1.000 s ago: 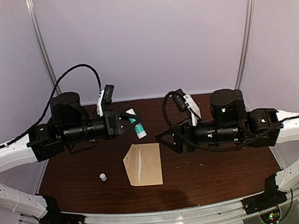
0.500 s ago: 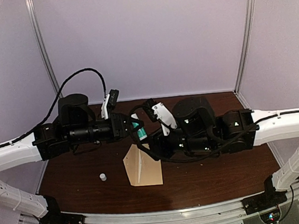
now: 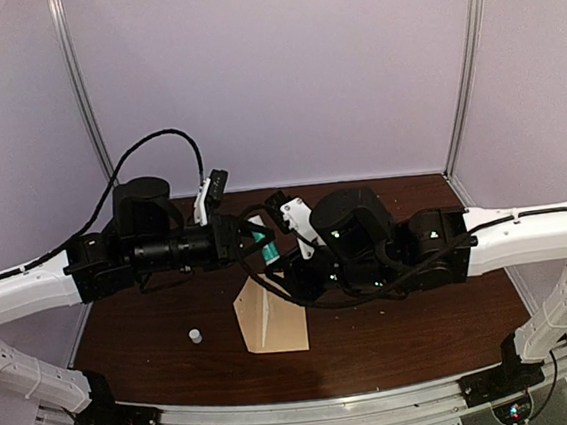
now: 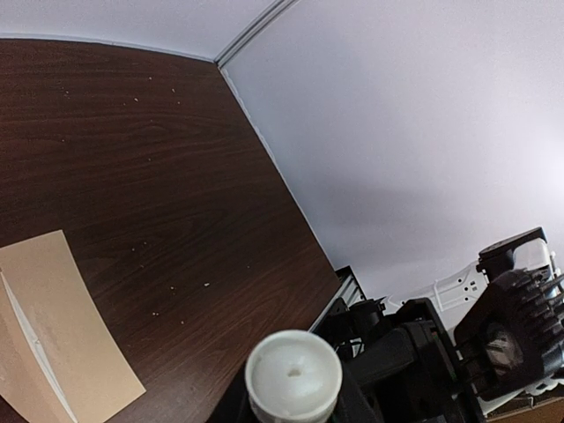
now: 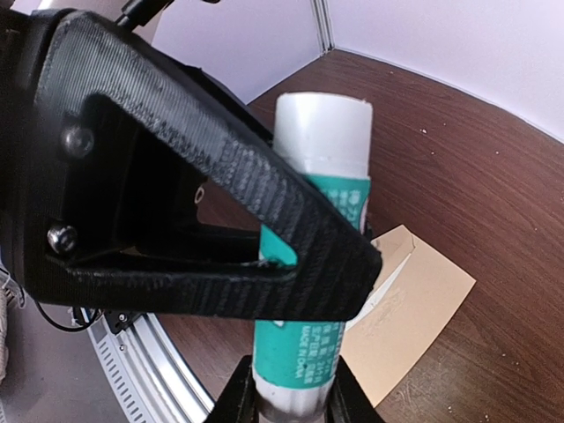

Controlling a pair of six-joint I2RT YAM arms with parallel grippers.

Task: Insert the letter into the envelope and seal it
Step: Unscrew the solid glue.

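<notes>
The tan envelope [image 3: 286,320] lies flat on the dark table, its pointed flap open to the left; it also shows in the wrist views [image 4: 62,339] [image 5: 427,295]. The letter is hidden; only a thin pale line runs along the flap's fold. Above the envelope a green-and-white glue stick [image 3: 259,243] hangs in the air. My left gripper [image 3: 244,238] is shut on its middle, and one left finger [image 5: 264,220] crosses the tube [image 5: 308,300]. My right gripper [image 5: 293,398] is shut on the tube's end. The stick's white end [image 4: 293,374] faces the left wrist camera.
A small white cap [image 3: 194,335] stands on the table left of the envelope. The two wrists sit close together over the table's middle, with the right arm [image 3: 527,234] stretched across from the right. Purple walls close the back and sides.
My right arm has swung left from the table's right side to the glue stick, and its jaws have closed on the tube. The left arm has edged slightly right, still holding the stick.
</notes>
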